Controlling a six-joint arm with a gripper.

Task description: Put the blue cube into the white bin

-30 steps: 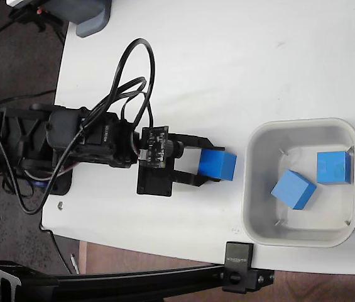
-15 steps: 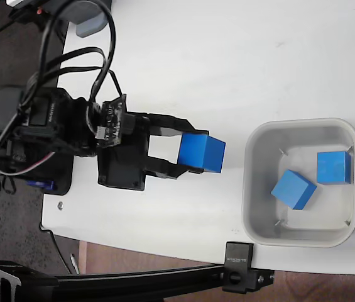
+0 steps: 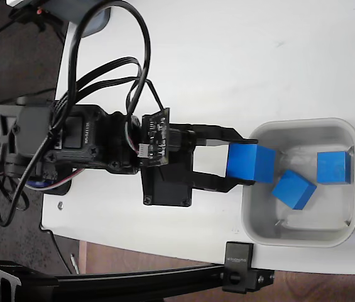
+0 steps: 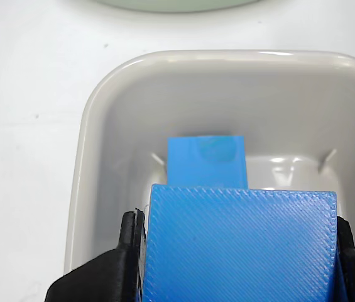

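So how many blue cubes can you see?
3. One blue cube is held in the gripper over the white bin's left rim. Two more lie inside the bin: one in the middle, one at the right.

I see a bright white surface (image 3: 227,56), evenly lit. Past its left edge lies dark floor (image 3: 14,69). A black clamp (image 3: 240,274) and bar grip its lower edge.

Arm stretched rightward in fixed view; gripper (image 3: 247,162) clamped, fingers (image 3: 218,133) level.

Held cube (image 3: 251,163) over bin (image 3: 303,238) rim (two cubes (image 3: 294,189) inside)
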